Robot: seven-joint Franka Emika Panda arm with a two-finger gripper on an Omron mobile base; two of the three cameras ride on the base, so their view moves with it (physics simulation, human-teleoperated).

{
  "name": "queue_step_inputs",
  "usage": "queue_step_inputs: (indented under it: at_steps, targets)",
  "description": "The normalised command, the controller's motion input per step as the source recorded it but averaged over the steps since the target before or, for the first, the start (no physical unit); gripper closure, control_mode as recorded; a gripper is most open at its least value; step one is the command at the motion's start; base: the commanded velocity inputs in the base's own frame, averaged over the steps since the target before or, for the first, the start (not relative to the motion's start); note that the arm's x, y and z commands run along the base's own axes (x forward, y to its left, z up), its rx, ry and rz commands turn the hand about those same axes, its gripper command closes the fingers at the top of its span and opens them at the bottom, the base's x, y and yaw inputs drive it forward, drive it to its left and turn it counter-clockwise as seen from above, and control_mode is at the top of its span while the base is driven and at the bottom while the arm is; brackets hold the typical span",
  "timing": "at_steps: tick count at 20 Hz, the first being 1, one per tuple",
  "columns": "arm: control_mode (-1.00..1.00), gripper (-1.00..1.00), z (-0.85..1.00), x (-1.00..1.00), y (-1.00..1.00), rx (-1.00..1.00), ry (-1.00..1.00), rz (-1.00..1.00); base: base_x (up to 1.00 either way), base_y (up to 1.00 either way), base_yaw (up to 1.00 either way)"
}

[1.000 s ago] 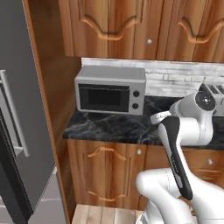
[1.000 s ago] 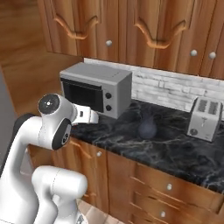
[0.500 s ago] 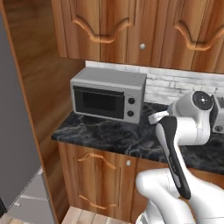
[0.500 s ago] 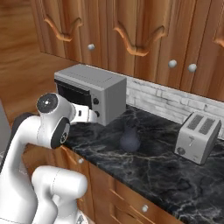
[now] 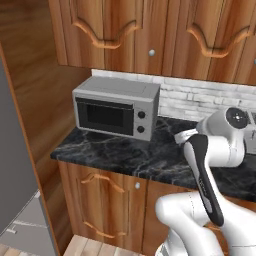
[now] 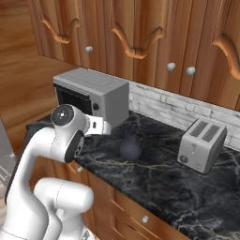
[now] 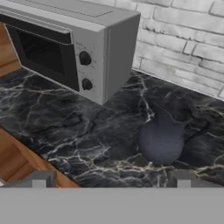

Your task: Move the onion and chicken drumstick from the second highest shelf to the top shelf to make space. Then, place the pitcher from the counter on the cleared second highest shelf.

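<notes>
Showing one pitcher (image 7: 162,141), dark, standing upright on black marble counter (image 7: 65,127), just right of one grey microwave (image 7: 65,43). Sitting one silver toaster (image 6: 202,145) farther right along counter, well apart from pitcher. Hovering pincer (image 7: 111,178) above counter edge near pitcher, fingers spread wide apart, gripping nothing. Backing counter: white brick wall (image 7: 183,39).

Rendered home kitchen. Black marble-patterned counter (image 5: 125,157) with pale veins, over brown wooden base cabinets (image 5: 100,205) with small round knobs. Matching wooden wall cabinets (image 6: 140,33) with carved arched panels hang above. White brick backsplash (image 7: 183,39) runs behind the worktop. A grey microwave (image 5: 116,107) and a silver two-slot toaster (image 6: 201,145) stand on the counter, and a dark pitcher (image 7: 162,139) stands beside the microwave. Grey appliance panel (image 5: 15,165) at the left edge.
</notes>
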Motion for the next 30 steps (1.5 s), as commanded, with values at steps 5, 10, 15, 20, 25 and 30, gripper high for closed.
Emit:
queue_step_inputs:
  at_steps: [5,10,15,20,25,30]
  targets:
    - [-1.00,-1.00,-0.20,0.23,-0.26,0.00,0.00,0.09,0.00,0.00,0.00]
    - [-1.00,-1.00,-0.07,0.01,-0.36,0.00,0.05,0.21,0.00,0.00,0.00]
    - [-1.00,-1.00,-0.07,0.02,-0.58,0.00,0.02,0.34,0.00,0.00,0.00]
    - [-1.00,-1.00,-0.04,0.04,-0.47,-0.01,0.00,0.32,0.00,0.00,0.00]
    - [-1.00,-1.00,-0.13,0.05,-0.41,-0.01,-0.06,0.17,0.00,0.00,0.00]
    - [-1.00,-1.00,-0.26,0.12,-0.42,0.01,-0.10,0.01,0.00,0.00,0.00]
